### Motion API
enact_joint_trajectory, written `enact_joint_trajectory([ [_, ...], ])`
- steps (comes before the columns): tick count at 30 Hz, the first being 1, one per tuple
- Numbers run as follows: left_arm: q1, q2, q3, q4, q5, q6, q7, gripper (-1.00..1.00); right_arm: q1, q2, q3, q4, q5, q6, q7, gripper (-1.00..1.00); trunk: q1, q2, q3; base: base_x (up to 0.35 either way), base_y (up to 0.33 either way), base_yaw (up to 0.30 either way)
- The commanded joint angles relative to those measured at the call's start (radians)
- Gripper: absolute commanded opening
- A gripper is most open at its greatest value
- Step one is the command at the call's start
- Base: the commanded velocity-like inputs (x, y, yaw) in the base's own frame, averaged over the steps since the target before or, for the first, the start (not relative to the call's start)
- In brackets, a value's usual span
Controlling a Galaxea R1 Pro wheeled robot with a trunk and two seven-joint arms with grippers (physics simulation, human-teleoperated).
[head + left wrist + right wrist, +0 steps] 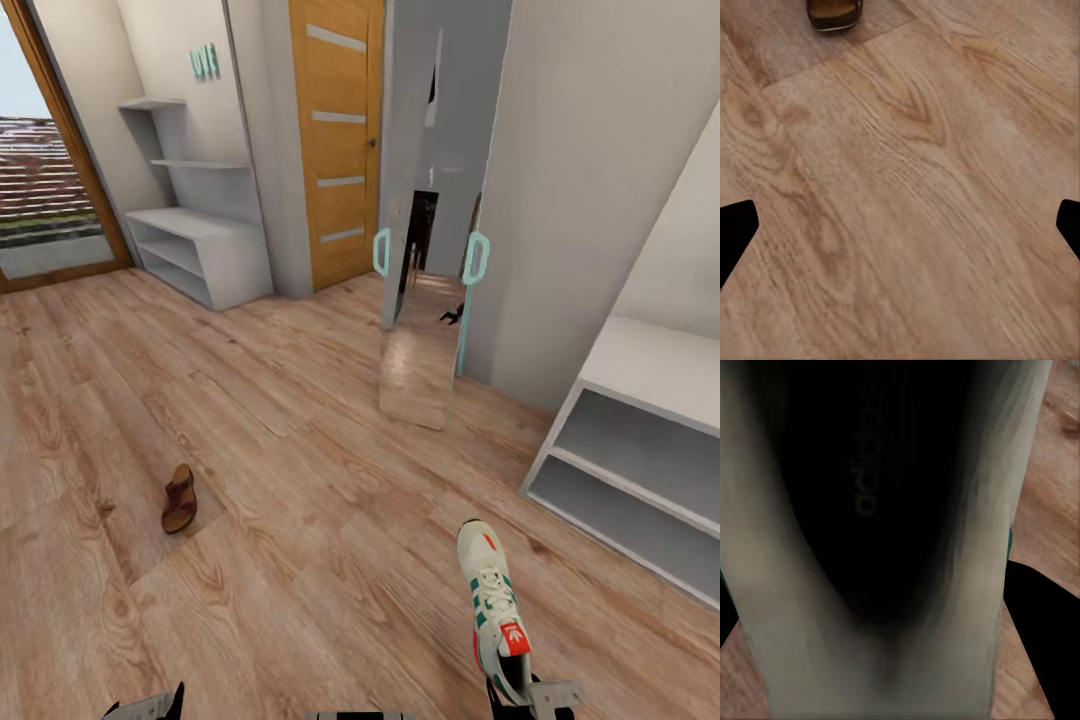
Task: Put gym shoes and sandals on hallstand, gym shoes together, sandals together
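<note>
- Open corridor floor (300, 480) stretches between the robot and the hallstand (200, 245) at far left, broken by one sandal (180, 498).
- The plain white shelf unit (640, 450) crowds the right side.
- A mirror panel (425, 330) leans ahead, beside the wooden door (335, 140).
- The right tool (520, 700) carries a gym shoe (495, 610) jutting forward.

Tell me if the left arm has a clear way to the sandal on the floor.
Probably yes: the left end effector is open and empty over bare corridor floor, and nothing lies between it and the sandal. Whether it reaches without moving the base is unclear.
</note>
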Motion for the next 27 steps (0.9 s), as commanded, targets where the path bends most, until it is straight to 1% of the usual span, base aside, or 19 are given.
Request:
enact_joint_trajectory([
  [1, 0.000, -0.001, 0.004, 0.000, 0.001, -0.002, -0.008, 1.00, 0.000, 0.000, 0.001, 0.000, 0.003, -0.003, -0.001, -1.00, 0.000, 0.000, -0.001, 0.339, 0.000, 0.000],
  [5, 0.000, -0.001, 0.004, 0.001, 0.001, -0.002, -0.009, 1.00, 0.000, 0.000, 0.001, 0.001, 0.004, -0.003, -0.003, -1.00, 0.000, 0.000, -0.001, 0.339, 0.000, 0.046],
  [8, 0.000, -0.001, 0.004, 0.001, 0.001, -0.003, -0.010, 1.00, 0.000, 0.000, 0.000, 0.001, 0.004, -0.003, -0.003, -1.00, 0.000, 0.000, -0.001, 0.339, 0.000, 0.182],
  [16, 0.000, -0.001, 0.004, 0.002, 0.001, -0.003, -0.012, 1.00, 0.000, 0.000, 0.000, 0.001, 0.004, -0.003, -0.003, -1.00, 0.000, 0.000, -0.001, 0.339, -0.006, 0.259],
  [25, 0.000, -0.001, 0.004, 0.003, 0.001, -0.002, -0.014, 1.00, 0.000, 0.000, -0.001, 0.001, 0.002, -0.003, -0.004, -1.00, 0.000, 0.000, -0.001, 0.337, -0.087, 0.278],
  [27, 0.000, -0.001, 0.003, 0.015, 0.000, -0.003, -0.014, 1.00, 0.000, 0.000, -0.001, 0.000, 0.003, -0.003, -0.002, -1.00, 0.000, 0.000, -0.001, 0.335, -0.100, 0.276],
])
